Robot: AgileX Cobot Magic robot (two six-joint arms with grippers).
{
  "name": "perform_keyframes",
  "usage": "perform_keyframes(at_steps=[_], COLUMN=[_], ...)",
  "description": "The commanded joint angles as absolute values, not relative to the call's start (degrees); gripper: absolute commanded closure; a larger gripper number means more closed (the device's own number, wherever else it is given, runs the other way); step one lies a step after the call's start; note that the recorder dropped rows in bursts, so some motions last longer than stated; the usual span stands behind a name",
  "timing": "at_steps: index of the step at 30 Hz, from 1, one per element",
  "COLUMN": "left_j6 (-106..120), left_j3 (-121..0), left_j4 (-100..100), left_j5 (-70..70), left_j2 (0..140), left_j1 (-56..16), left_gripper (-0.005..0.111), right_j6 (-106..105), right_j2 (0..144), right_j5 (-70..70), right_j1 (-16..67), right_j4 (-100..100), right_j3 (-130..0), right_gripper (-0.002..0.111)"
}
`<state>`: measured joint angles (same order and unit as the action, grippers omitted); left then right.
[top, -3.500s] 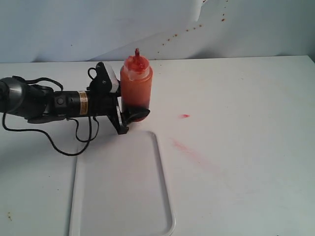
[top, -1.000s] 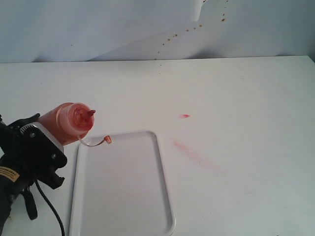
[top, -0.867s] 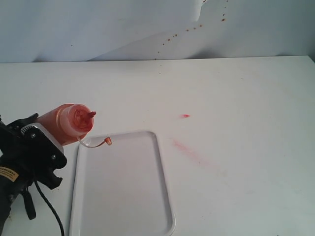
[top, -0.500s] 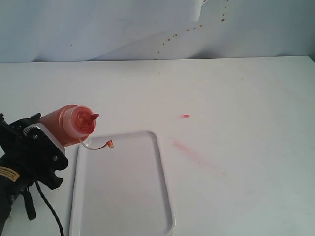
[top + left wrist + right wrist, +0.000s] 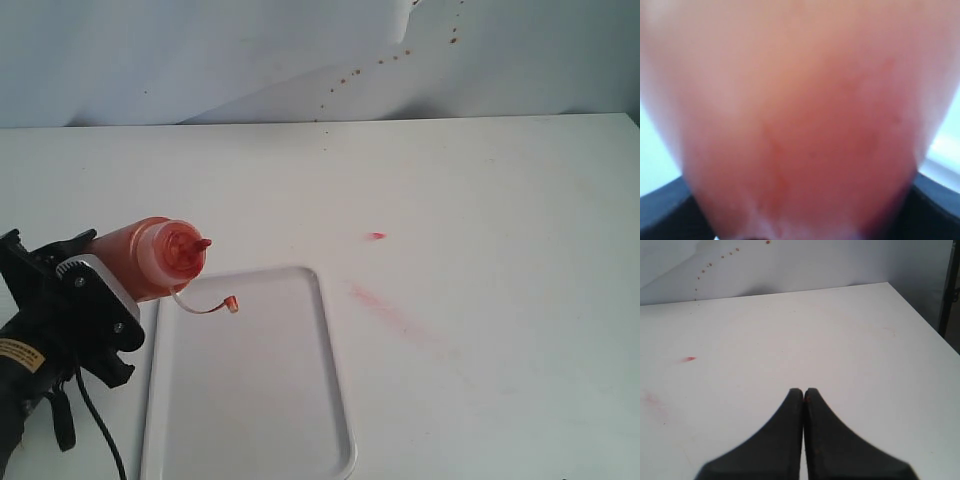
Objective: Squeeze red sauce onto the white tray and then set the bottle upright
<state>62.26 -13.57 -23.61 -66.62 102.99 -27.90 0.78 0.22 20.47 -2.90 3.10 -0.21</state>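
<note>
- We are clamping our left hand (image 5: 92, 280) on the bottle (image 5: 150, 260), which is lying tilted by the white tray's (image 5: 300, 400) far-left corner.
- Its cap (image 5: 232, 303) is dangling above the tray.
- Our right hand's (image 5: 803, 392) fingers are pressing together, empty, above the desk (image 5: 790, 330).

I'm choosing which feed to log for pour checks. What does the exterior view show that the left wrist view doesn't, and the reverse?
Exterior only: the white tray, bare; the nozzle; the cap dangling over the tray; and a red table smear. Left wrist only: nothing new, just a blurred close-up. Both: the bottle gripped in the left tool.
</note>
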Motion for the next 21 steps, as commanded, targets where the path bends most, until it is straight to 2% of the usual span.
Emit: perform_keyframes(at_steps=[1, 7, 21], left_j6=[62.2, 62.2, 62.2], left_j3=[-13.6, -13.6, -13.6], left_j4=[-23.2, -21.3, -20.4], left_j5=[-70.0, -70.0, -70.0], left_j2=[102.8, 102.8, 102.8], left_j1=[-28.2, -28.2, -28.2], left_gripper=[0.107, 0.107, 0.107], right_j6=[0.5, 0.4, 0.5], right_j2=[0.0, 0.0, 0.0], right_j5=[19.7, 18.0, -3.2], right_j1=[-2.6, -2.6, -2.6], right_j4=[3.5, 0.4, 0.4], right_j3=[0.0, 0.0, 0.0], right_gripper=[0.108, 0.108, 0.108])
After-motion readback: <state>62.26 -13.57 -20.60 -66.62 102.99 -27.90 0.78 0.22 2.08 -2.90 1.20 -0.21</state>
